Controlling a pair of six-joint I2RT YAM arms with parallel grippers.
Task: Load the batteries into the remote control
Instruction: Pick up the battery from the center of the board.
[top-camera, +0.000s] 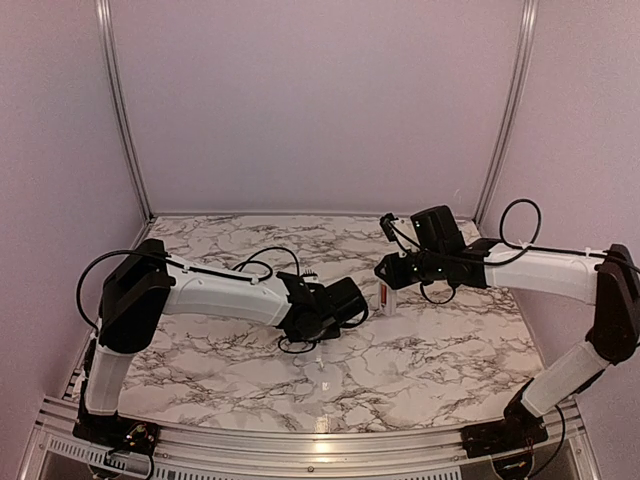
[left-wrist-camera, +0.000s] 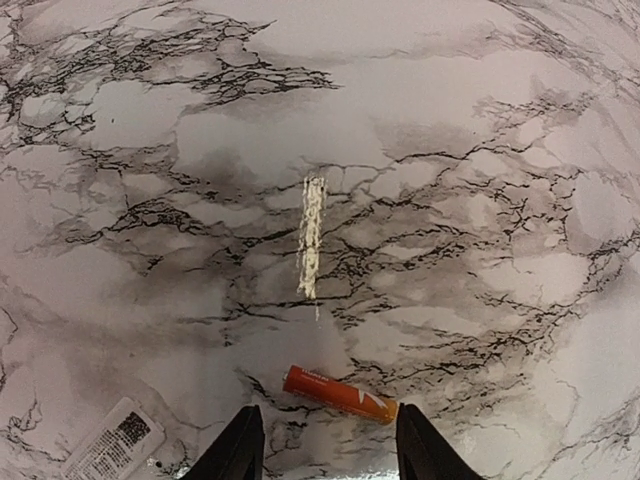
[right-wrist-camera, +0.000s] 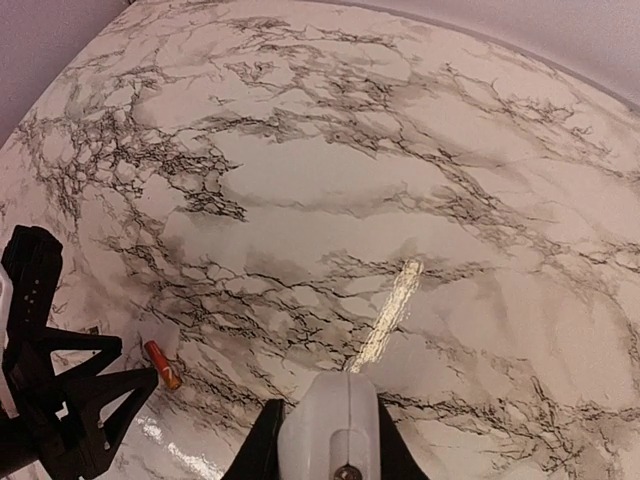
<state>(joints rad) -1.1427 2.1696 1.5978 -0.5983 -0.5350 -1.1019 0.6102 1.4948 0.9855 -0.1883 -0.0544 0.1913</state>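
Mid-table: flat white labelled cover lies near the battery, just outside one finger of the left gripper. Left jaws apart, not clamped; battery lies flat on the marble between the tips, long axis running finger to finger, slightly skewed. Right gripper clamped on the remote, right of centre, held on end, long axis roughly vertical; bay contents too small to tell.

Marble table bears orange battery (lying flat); white labelled piece.
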